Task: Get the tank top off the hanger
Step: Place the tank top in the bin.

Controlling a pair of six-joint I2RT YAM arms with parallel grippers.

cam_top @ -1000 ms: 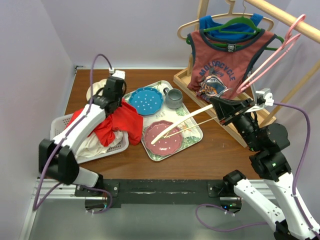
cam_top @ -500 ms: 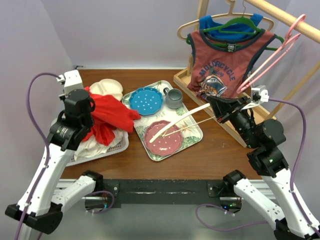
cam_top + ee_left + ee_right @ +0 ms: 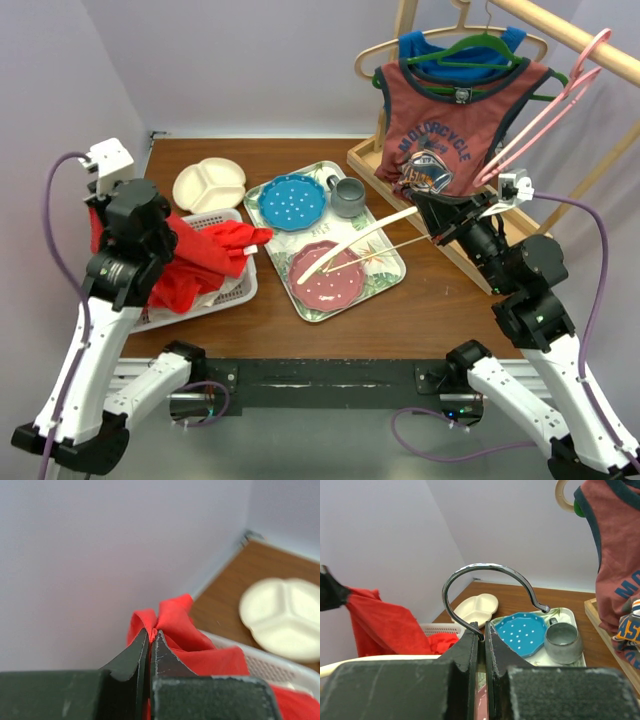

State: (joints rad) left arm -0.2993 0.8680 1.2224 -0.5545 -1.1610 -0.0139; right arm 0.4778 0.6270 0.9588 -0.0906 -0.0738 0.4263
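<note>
The red tank top (image 3: pixel 200 262) drapes over the white basket (image 3: pixel 238 292), one end bunched up at the far left. My left gripper (image 3: pixel 100 222) is shut on that bunched end (image 3: pixel 172 622), close to the left wall. My right gripper (image 3: pixel 425 206) is shut on the metal hook (image 3: pixel 485 570) of the cream hanger (image 3: pixel 350 245). The hanger's bare arms reach out to the left above the tray. No red cloth lies on them.
A patterned tray (image 3: pixel 392 268) holds a blue plate (image 3: pixel 292 200), a pink plate (image 3: pixel 330 278) and a grey mug (image 3: pixel 348 197). A cream divided plate (image 3: pixel 208 183) lies behind the basket. At the back right a wooden rack (image 3: pixel 400 165) carries a brown printed top (image 3: pixel 450 120) and a pink hanger (image 3: pixel 540 110).
My left arm has swung up and to the left from beside the tray, dragging the red tank top with it over the basket. The right gripper and the hanger have barely moved.
</note>
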